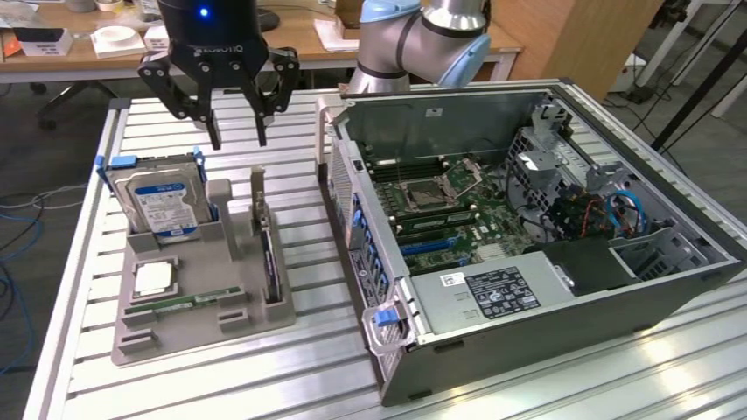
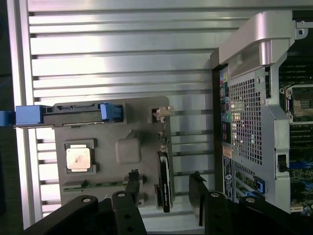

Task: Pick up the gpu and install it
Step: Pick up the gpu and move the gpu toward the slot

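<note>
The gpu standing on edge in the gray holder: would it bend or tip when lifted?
The gpu looks like a flat, rigid card, so it is probably stiff. It stands on its thin edge in a slot of the gray holder, so it would likely tip without that support.

The gpu (image 1: pixel 272 267) (image 2: pixel 165 181), a thin dark card, stands upright on edge in the gray holder's (image 1: pixel 210 262) slot nearest the computer case (image 1: pixel 526 236).

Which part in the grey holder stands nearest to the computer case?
The gpu, standing on edge; the hard drive, processor and memory stick sit farther from the computer case.
</note>
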You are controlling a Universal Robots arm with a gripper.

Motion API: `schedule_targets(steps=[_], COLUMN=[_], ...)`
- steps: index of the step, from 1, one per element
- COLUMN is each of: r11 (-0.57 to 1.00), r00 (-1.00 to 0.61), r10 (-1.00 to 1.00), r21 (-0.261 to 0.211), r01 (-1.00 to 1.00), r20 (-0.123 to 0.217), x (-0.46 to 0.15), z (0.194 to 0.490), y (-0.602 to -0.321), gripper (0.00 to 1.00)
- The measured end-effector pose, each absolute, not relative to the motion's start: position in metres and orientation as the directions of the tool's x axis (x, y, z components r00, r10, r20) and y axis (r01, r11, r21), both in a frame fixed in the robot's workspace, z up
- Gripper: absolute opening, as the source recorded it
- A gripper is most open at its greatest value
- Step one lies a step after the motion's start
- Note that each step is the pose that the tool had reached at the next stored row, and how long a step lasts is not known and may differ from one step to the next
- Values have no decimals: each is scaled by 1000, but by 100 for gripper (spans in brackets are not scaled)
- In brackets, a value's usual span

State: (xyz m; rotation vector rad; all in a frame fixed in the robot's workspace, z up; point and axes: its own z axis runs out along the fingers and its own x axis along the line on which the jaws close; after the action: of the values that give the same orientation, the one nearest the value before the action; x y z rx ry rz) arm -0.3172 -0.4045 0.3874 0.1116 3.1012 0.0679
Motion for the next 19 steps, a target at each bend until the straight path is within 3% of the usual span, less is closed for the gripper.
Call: schedule_targets(steps=[19], r11=[997], r00=[-997], r10=[73], r21=[41], r01=[71], r20=[-37], x=[-318], z=[381], y=[-410], gripper=[53])
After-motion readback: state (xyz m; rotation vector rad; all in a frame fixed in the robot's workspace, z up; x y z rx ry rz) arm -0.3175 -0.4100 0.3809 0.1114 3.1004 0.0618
